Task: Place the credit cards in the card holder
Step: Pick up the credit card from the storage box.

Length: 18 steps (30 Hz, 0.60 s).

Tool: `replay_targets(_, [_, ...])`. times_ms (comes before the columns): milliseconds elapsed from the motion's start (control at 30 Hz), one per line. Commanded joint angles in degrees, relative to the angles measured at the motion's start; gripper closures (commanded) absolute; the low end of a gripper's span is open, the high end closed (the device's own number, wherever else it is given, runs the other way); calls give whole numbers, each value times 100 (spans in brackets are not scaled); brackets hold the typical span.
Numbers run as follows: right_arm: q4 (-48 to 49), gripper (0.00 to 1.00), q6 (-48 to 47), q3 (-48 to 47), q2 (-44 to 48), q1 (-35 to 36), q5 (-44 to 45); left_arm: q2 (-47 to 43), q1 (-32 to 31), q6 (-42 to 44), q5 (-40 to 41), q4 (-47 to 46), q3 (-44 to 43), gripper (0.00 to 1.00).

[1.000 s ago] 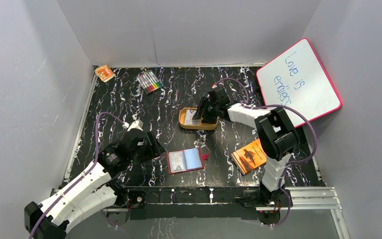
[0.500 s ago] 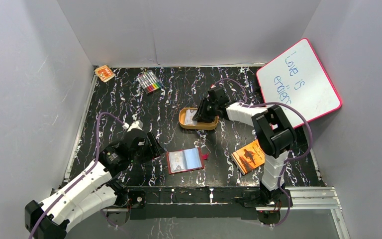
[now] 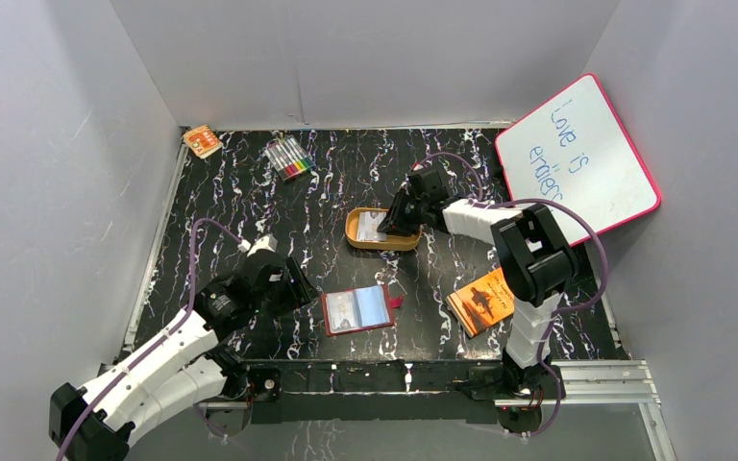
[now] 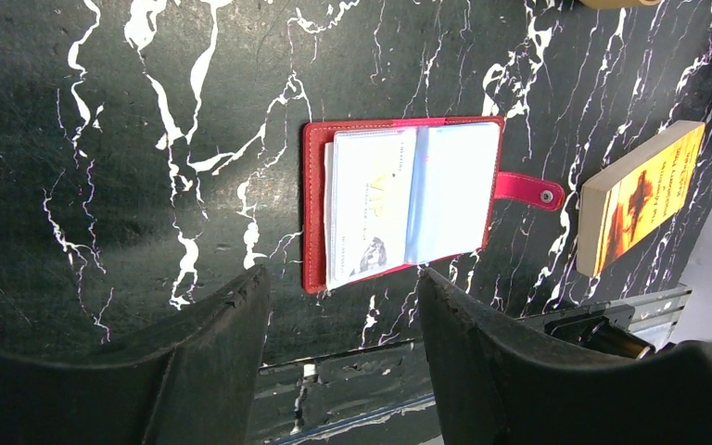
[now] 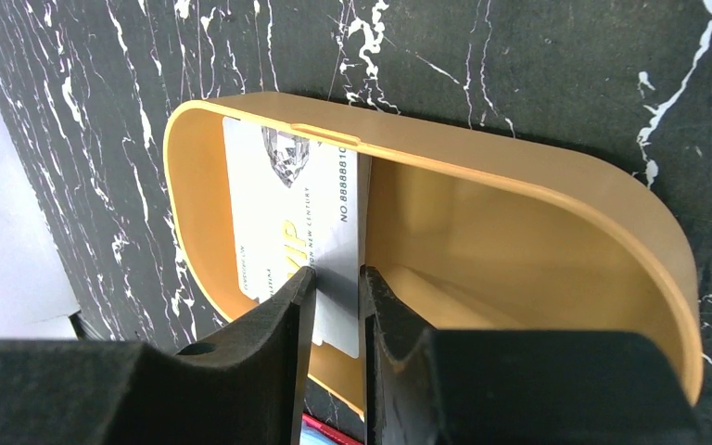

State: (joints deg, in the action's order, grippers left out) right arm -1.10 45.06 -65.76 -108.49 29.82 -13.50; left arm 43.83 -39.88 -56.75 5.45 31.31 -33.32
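A pale credit card (image 5: 287,204) leans inside the orange oval tin (image 5: 519,185), which sits mid-table (image 3: 356,236). My right gripper (image 5: 336,273) reaches into the tin; its fingers stand a narrow gap apart over the card's lower right edge, with the card's face showing between them. The dark red card holder (image 4: 399,204) lies open and flat near the front edge (image 3: 357,309), with a pale card (image 4: 371,209) in its left pocket. My left gripper (image 4: 343,278) hovers open just left of the holder (image 3: 300,288), holding nothing.
An orange booklet (image 3: 481,301) lies to the right of the holder. A whiteboard (image 3: 577,158) leans at the back right. A pack of markers (image 3: 288,157) and a small orange box (image 3: 202,141) lie at the back left. Grey walls enclose the table.
My right gripper's fingers have narrowed over the card in the tin and the wrist has shifted slightly. The left arm has barely moved.
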Motion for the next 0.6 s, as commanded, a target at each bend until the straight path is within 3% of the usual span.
replay_targets(0, [62,70,-59,138,308,-56,33,11,15,-42,-9,-17,45,43])
replay_targets(300, [58,79,-50,253,464,-101,-6,40,15,-46,-24,-35,62,43])
replay_targets(567, [58,93,-59,387,702,-182,-67,87,17,11,0,-39,36,43])
